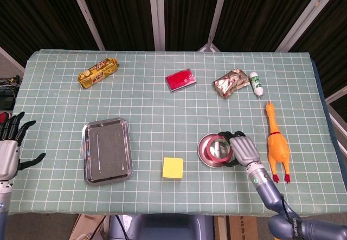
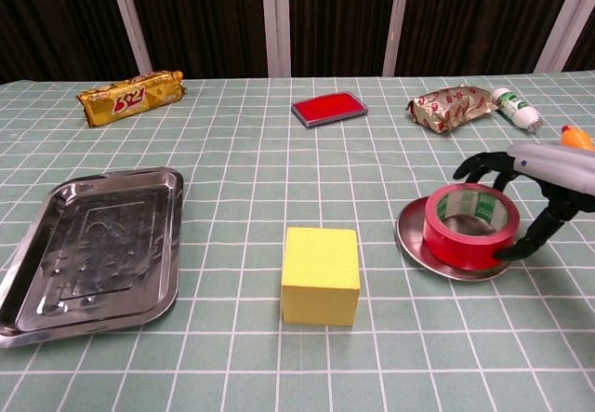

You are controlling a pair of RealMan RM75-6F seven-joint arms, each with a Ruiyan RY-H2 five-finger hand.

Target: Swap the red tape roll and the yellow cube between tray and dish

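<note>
the red tape roll (image 2: 469, 228) lies in the dish (image 2: 414, 241), right hand's (image 2: 544, 181) fingers (image 2: 522, 247) curled around it, letting go.

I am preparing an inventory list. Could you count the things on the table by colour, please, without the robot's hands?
Red: 2, red tape roll, flat red case
Yellow or gold: 2, yellow cube, gold snack pack
Silver metal: 2, tray, dish
Orange: 1, rubber chicken
Red and white: 1, wrapped packet
White: 1, small bottle
Total: 9
</note>
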